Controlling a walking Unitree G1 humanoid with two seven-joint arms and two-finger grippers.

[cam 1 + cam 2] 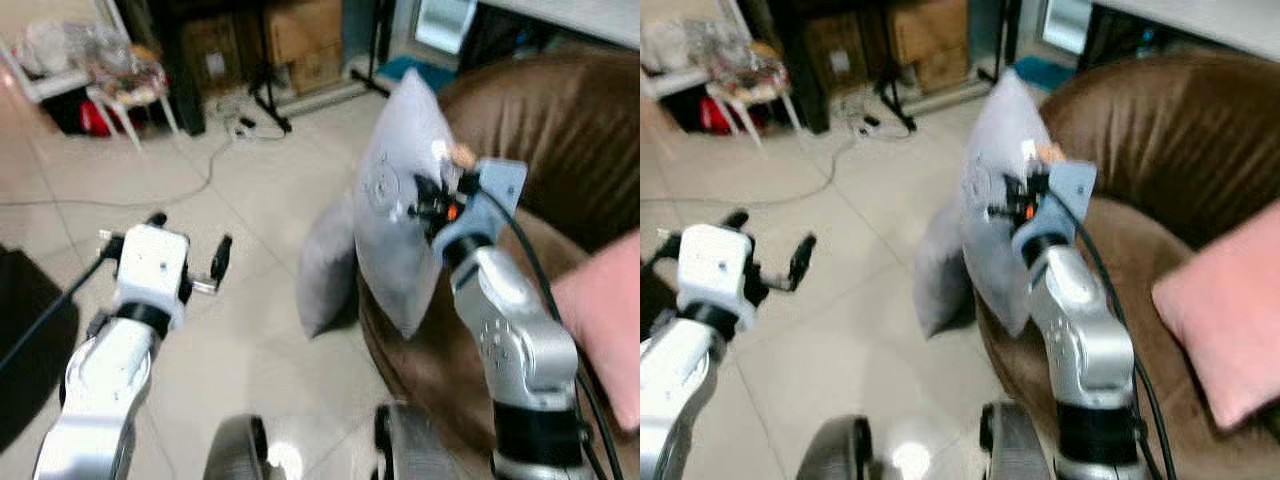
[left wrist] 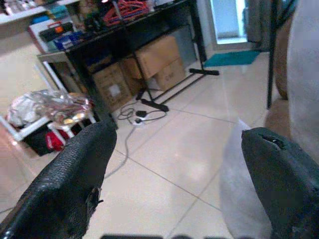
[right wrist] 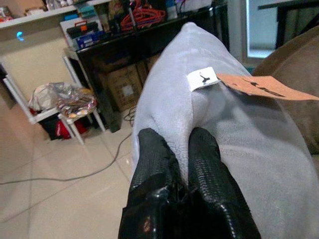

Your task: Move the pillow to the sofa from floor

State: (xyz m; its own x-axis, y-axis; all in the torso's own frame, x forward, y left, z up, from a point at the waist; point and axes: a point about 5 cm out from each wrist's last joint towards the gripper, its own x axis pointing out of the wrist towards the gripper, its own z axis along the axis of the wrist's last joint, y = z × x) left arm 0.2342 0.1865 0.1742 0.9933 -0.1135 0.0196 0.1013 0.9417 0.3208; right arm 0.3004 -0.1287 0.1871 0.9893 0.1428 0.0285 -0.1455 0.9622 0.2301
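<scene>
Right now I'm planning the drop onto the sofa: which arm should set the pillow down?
Right. The right gripper already pinches the grey pillow beside the brown sofa; the left gripper is open over the floor.

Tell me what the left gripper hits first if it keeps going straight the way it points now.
Likely the black table or the cardboard boxes under it; they stand across the floor, beyond the open left gripper's fingers. Depth is unclear, so bare floor tile may come first.
</scene>
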